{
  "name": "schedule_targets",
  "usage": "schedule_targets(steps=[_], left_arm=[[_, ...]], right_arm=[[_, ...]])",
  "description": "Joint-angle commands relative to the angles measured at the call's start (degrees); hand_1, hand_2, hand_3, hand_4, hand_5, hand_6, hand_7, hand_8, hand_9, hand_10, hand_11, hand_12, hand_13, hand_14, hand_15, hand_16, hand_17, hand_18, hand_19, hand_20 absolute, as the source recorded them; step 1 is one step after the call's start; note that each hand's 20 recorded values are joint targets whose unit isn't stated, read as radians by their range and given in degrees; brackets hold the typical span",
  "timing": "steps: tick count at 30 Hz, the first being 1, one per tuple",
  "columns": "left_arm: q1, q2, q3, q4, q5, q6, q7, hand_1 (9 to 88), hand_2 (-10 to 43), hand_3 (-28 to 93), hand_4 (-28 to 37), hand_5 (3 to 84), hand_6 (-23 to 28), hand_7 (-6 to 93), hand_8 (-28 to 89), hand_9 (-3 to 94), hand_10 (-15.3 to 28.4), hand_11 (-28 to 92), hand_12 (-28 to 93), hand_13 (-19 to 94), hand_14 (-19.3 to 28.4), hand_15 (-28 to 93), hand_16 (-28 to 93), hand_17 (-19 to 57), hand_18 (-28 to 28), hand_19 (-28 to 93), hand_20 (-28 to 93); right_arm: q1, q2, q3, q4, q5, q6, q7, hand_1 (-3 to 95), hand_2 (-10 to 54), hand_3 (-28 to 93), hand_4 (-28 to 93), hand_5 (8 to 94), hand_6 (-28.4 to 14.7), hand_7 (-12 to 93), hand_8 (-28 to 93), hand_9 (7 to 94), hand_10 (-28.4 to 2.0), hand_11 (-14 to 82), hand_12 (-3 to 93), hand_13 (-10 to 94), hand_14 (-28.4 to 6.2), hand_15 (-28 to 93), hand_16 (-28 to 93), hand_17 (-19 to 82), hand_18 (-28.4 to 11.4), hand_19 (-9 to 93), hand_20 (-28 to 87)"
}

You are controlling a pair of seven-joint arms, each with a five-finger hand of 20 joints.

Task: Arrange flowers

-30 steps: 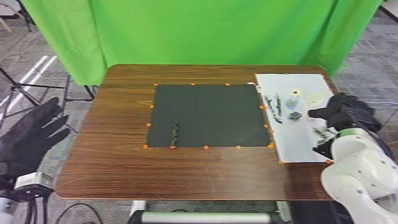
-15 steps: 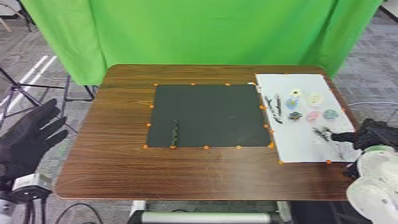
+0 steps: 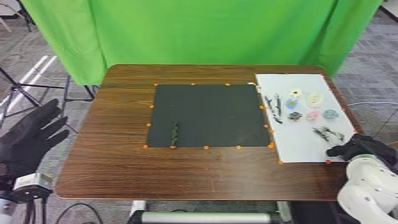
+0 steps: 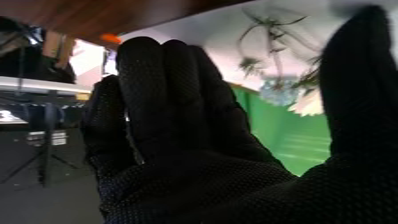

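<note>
Table (image 3: 107, 175): wood, smooth, slight gloss. Black sheet (image 3: 209, 110), centre: matt, smooth. White sheet (image 3: 295, 149), 3 o'clock: matt, paper-like. Curtain (image 3: 213, 35), 12 o'clock: cloth. Right hand (image 3: 360, 147), 4 o'clock: dimpled fabric.

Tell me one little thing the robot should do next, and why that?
I'd say the right hand should ease over to the green sprigs and pinch one. It is open, its thumb apart from its fingers, and already close to them at the near right corner of the white sheet. The black sheet has one stem lying on it, so another could probably join it.
</note>
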Motion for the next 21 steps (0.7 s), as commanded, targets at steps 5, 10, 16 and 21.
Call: schedule_targets(steps=[5, 10, 16, 21], left_arm=[[1.33, -0.62, -0.25, -0.37, -0.15, 0.27, -0.36, 22.3, -8.4, 69, -28.2, 23.4, 1.0, 18.0, -9, 18.5, 8.6, 9, 21, 14, 11.8, 12, 8, -11.3, 18.4, 34, 11], [1.95, -0.9, -0.83, -0.74, -0.11, 0.32, -0.18, 22.4, -7.9, 69, -28.2, 23.5, 1.0, 18.1, -9, 18.5, 8.6, 9, 21, 14, 11.9, 12, 8, -11.3, 18.4, 34, 11], [2.06, -0.74, -1.68, -1.05, -0.04, 0.28, -0.33, 22.4, -7.9, 69, -28.2, 23.6, 1.0, 18.1, -9, 18.6, 8.6, 9, 21, 15, 11.9, 12, 8, -11.3, 18.4, 34, 11], [2.01, -0.64, -1.78, -1.16, 0.05, 0.28, -0.41, 22.4, -7.8, 69, -28.2, 23.7, 1.1, 18.0, -9, 18.7, 8.6, 9, 20, 15, 11.9, 12, 8, -11.3, 18.4, 34, 11]], right_arm=[[-0.02, -1.65, -4.7, 4.38, -1.8, 6.94, -4.17, 43.5, -9.5, 76, -28, 61.3, -1.6, 49, 7, 67.0, -11.5, 52.8, 52.2, 65, -9.2, 75, 32, 23, -23.0, 79, 54], [-0.08, -1.98, -3.37, 3.38, 1.3, 5.77, -4.87, 47.1, -6.5, 82, -28, 64.5, -0.3, 53, 16, 72.1, -10.0, 53.9, 62.5, 68, -9.8, 80, 37, 25, -22.8, 81, 54], [0.1, -1.32, -1.66, 0.47, 1.65, 10.34, -5.1, 41.0, -6.6, 87, -20, 63.4, -1.3, 60, 19, 72.8, -11.0, 61.9, 62.1, 69, -10.7, 86, 38, 26, -23.0, 84, 56], [2.23, 0.23, -2.32, -2.31, -2.45, 17.8, -5.86, 35.7, -6.8, 91, -14, 64.5, -0.8, 61, 23, 74.6, -10.7, 65.2, 63.1, 71, -10.5, 88, 39, 28, -23.2, 87, 56]])
